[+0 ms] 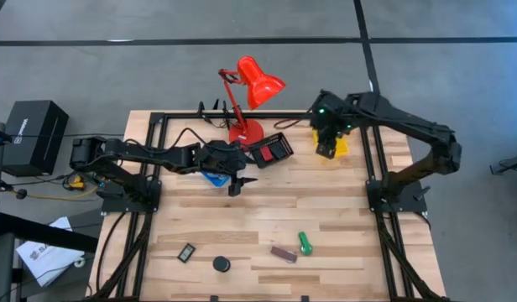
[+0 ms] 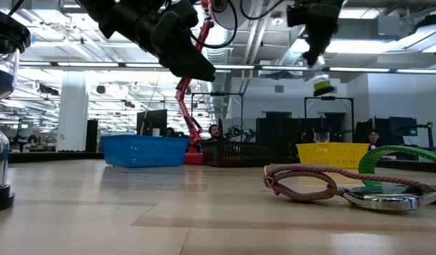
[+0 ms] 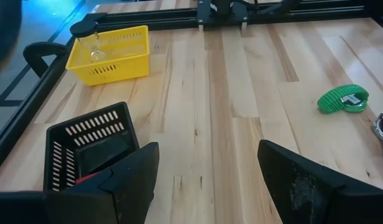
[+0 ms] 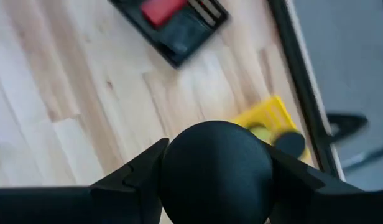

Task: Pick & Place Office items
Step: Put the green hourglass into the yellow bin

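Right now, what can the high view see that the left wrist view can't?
Only the high view: the red lamp, the blue tray, a black disc, a black rectangle, a brown bar, and the right claw above the yellow tray.
Only the left wrist view: that the left claw is partly open.
Both: the yellow tray, the black tray, the green piece and the wooden table.

1. The high view is looking down at a slant, taking in the whole table (image 1: pixel 267 222).
2. The low view is sitting at tabletop height, facing the far room.
3. Both wrist views are sharing the yellow tray (image 3: pixel 110 55) and black tray (image 4: pixel 173 25).
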Robot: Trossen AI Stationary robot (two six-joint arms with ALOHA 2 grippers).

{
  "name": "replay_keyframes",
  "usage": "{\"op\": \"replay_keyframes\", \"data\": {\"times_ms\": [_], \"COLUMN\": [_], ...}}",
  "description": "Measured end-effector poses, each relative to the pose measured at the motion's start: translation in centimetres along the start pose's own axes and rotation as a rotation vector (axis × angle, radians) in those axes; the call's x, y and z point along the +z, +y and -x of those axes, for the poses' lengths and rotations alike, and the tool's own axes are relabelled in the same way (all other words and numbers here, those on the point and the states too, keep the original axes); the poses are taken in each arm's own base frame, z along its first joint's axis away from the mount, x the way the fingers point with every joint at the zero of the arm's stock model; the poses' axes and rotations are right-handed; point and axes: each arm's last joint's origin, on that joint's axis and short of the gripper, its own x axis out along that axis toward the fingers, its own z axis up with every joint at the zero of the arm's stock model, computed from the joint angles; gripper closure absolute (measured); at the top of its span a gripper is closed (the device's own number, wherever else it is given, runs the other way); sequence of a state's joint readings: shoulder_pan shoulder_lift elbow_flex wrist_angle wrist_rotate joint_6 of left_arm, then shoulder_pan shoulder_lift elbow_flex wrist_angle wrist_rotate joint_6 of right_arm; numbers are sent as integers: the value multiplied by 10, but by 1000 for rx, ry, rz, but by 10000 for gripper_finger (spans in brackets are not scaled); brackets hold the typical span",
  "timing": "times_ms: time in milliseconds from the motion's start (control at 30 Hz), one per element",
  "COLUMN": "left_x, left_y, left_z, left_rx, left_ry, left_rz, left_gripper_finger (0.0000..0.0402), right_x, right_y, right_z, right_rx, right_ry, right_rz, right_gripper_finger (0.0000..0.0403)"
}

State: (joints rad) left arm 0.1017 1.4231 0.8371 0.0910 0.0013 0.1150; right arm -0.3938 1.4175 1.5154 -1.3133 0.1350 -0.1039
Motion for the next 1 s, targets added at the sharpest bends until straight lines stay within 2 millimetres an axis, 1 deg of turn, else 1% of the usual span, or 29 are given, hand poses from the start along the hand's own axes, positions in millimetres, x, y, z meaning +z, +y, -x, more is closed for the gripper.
{"op": "replay_keyframes", "data": {"times_ms": [133,267,433,567,667,767,933,1000], "left_x": [0,0,0,0,1,1,1,1], "left_y": [0,0,0,0,0,0,0,0], "left_z": [0,0,0,0,0,0,0,0], "left_rx": [0,-1,-1,-1,0,0,0,0], "left_ry": [0,1,-2,-4,-5,-5,-6,-7], "left_rz": [0,18,23,25,26,26,26,25], "left_gripper_finger": [133,133,133,133,133,133,133,133], "right_x": [-19,-43,-67,-80,-85,-90,-96,-94], "right_y": [-15,-24,-32,-36,-39,-41,-43,-43], "right_z": [7,-1,-23,-49,-70,-86,-102,-106], "right_rx": [-29,-57,-99,-124,-136,-139,-136,-138], "right_ry": [-5,-27,-131,-162,-176,-164,-108,-117], "right_rz": [-96,-190,-301,-371,-409,-467,-583,-603], "right_gripper_finger": [205,199,205,197,192,204,205,204]}}
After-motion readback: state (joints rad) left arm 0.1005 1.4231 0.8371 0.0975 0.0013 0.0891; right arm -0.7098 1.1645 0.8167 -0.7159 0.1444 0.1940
